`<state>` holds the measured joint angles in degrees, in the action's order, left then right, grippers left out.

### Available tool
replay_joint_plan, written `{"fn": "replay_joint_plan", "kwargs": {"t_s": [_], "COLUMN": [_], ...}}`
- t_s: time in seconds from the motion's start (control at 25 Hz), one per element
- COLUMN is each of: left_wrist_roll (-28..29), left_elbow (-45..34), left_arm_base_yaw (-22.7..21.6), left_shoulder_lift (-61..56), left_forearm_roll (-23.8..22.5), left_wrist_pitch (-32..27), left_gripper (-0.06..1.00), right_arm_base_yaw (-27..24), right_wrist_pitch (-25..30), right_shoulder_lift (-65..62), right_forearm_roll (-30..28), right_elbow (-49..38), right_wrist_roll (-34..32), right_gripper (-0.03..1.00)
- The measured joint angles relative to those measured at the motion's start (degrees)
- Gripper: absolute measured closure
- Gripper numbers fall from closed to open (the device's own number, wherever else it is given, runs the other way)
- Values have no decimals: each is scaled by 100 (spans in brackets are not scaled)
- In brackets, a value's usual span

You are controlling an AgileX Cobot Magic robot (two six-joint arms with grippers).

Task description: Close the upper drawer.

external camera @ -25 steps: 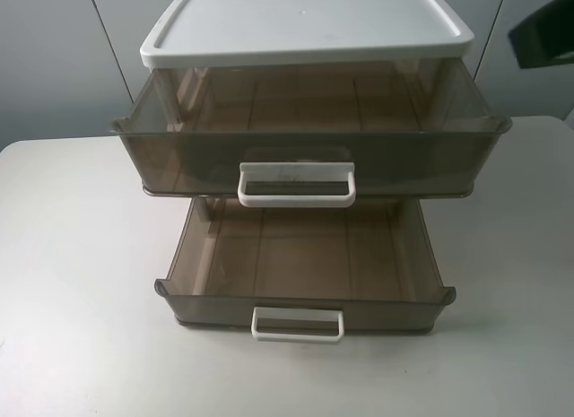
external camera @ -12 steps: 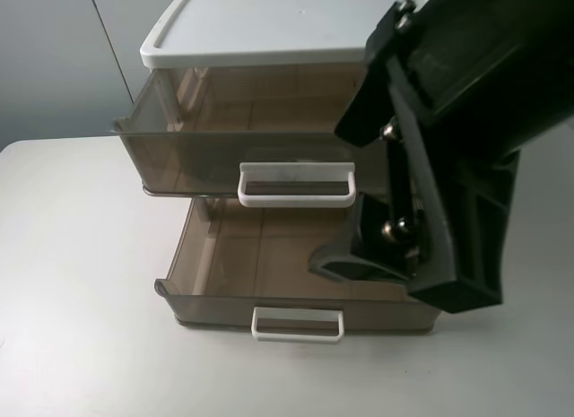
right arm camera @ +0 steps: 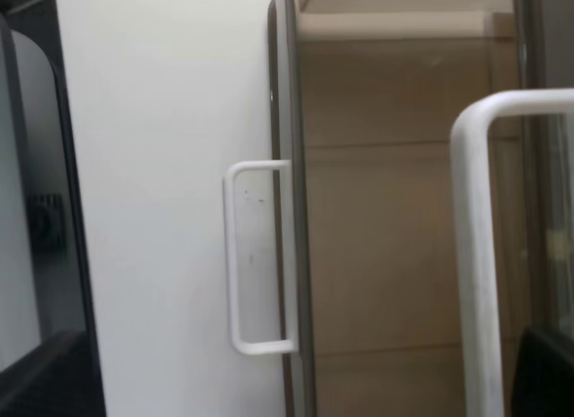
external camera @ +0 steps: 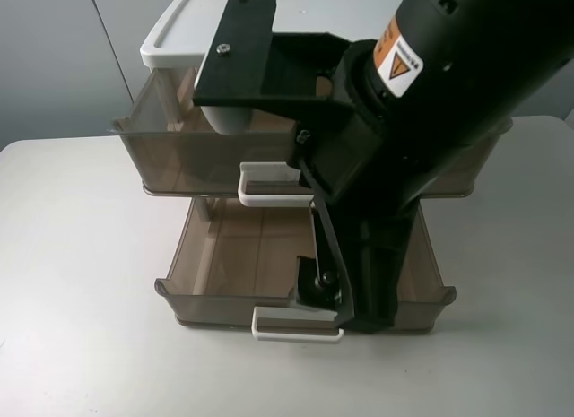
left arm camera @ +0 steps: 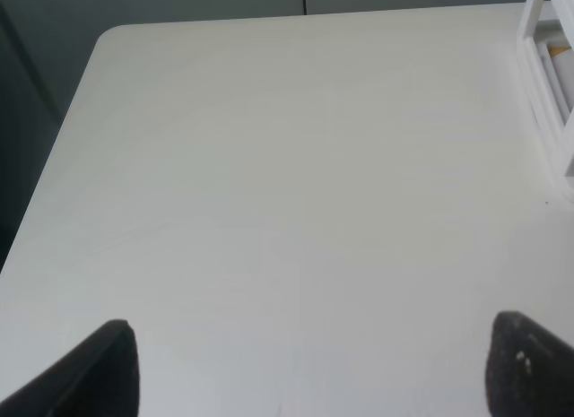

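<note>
**Now, line up on the upper handle**

Overhead first: the upper drawer (external camera: 179, 157), smoky translucent plastic with a tall front, stands pulled out toward six o'clock under the matte white lid (external camera: 179, 31). Your right arm (external camera: 430, 103) enters from two o'clock and crosses its white loop handle (external camera: 265, 191). The shallower lower drawer (external camera: 242, 256) lies open beneath. I judge this the approach, with contact not yet made.

Left wrist: the left gripper (left arm camera: 314, 381) is spread wide over the bare white table (left arm camera: 269, 166), holding nothing.

Right wrist: the right gripper (right arm camera: 296, 390) hangs released, the rounded handle blurred and near between its dark fingertips (right arm camera: 45, 372).

Next, set against the drawer front and push squarely toward twelve.
</note>
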<state>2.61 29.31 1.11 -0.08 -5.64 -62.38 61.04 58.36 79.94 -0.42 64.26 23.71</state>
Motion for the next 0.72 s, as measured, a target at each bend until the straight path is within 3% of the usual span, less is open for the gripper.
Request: {"fn": "replay_joint_plan", "kwargs": {"t_s": [0.28,0.72], "left_wrist_roll": [0,0], "left_elbow": [0,0], "left_arm_base_yaw": [0,0], "left_shoulder_lift": [0,0], "left_forearm_roll": [0,0], "left_wrist_pitch": [0,0], "left_gripper": [20,20], "right_arm_base_yaw": [0,-22], "right_wrist_pitch": [-351,-657], "right_shoulder_lift": [243,553], "right_forearm_roll": [-91,-941], "right_elbow": [0,0], "right_wrist_roll": [288,348], "right_gripper": [27,27]}}
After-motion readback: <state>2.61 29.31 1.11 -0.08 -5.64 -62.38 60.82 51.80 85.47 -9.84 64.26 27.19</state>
